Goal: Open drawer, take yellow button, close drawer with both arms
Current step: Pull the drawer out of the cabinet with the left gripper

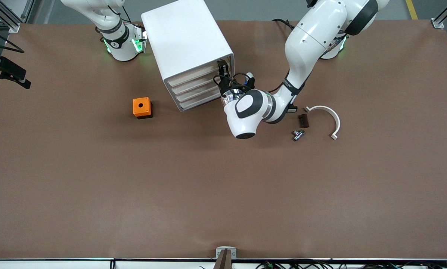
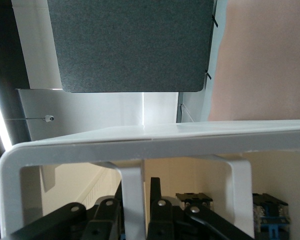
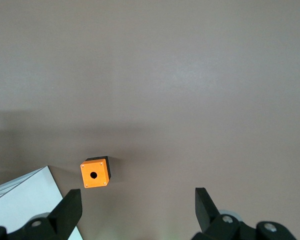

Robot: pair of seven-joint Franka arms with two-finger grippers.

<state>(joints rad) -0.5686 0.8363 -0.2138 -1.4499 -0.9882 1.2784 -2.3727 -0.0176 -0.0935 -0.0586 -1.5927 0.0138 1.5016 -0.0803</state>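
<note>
— What did the left wrist camera catch?
— The white cabinet (image 2: 155,137) frame filled its lower half, and the left gripper (image 2: 140,212) closed on a white handle (image 2: 132,200).
— Anything inside?
— Black parts (image 2: 192,200), one blue-ended (image 2: 270,220).

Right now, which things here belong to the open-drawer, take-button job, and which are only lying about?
Belong to the job:
- top drawer of the white cabinet
- left hand, at that drawer's front
- right hand, open, waiting high over the table

Only lying about:
- orange box
- white curved piece
- dark block
- small metal part

The button is not visible.
</note>
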